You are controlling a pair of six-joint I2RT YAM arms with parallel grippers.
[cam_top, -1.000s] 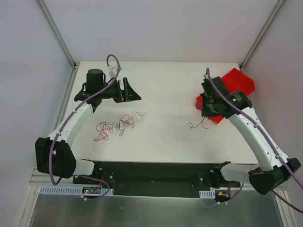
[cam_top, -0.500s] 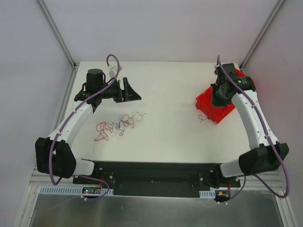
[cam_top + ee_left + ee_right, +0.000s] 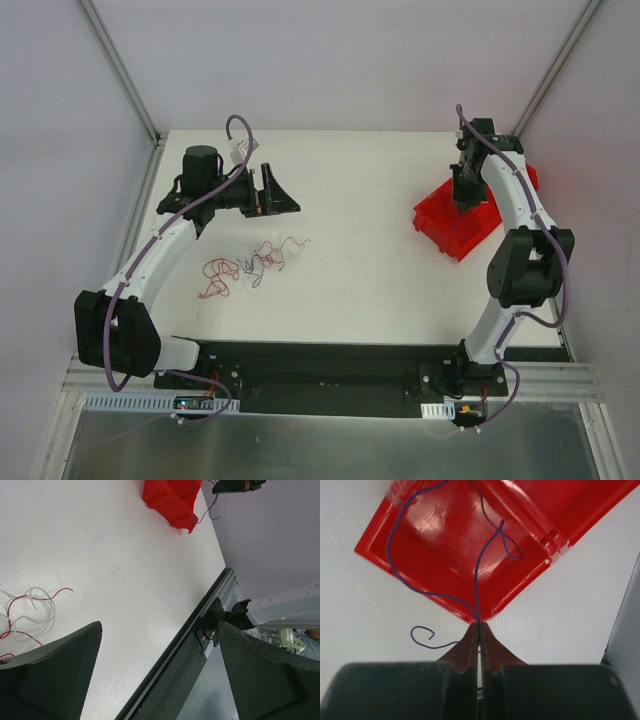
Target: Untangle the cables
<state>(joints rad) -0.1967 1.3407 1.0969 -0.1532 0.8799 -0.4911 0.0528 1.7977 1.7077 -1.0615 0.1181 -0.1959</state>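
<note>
Right tool (image 3: 479, 626) pinching purple cable (image 3: 475, 582), over red bin (image 3: 445, 545)

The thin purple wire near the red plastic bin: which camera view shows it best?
The right wrist view: the thin purple wire runs from the shut right gripper and loops over the red plastic bin. The left wrist view shows a small far piece; the top view shows none.
</note>
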